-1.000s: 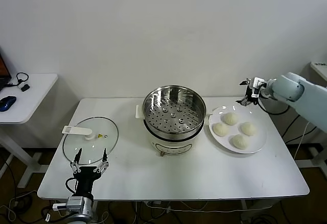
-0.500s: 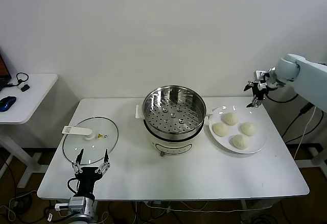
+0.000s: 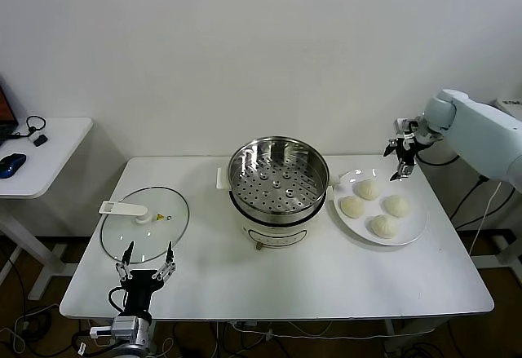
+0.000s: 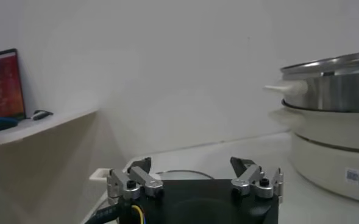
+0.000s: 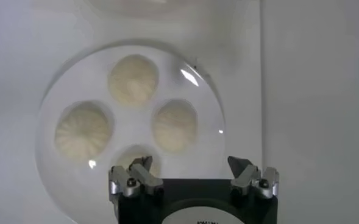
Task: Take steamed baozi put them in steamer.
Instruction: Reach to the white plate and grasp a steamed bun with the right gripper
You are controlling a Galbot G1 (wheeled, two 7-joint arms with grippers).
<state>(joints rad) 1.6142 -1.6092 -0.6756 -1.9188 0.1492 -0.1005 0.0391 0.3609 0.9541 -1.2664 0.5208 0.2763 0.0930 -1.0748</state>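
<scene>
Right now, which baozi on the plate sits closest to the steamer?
The baozi on the plate's left edge, beside the steamer; the other three lie farther right.

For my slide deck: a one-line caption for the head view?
Right gripper open above the plate of four buns; steamer empty; left gripper open near the glass lid.

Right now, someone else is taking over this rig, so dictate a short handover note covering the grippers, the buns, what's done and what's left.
Right gripper: open, empty, raised above the far edge of the flat white plate.
Left gripper: open, empty, parked at the table's near edge by the round glass lid.
Four small cream-white baozi all sit on the plate.
The shiny stainless-steel steamer basket on its white base is uncovered and empty.
Done: no buns moved. Left: all four buns into the steamer.
</scene>
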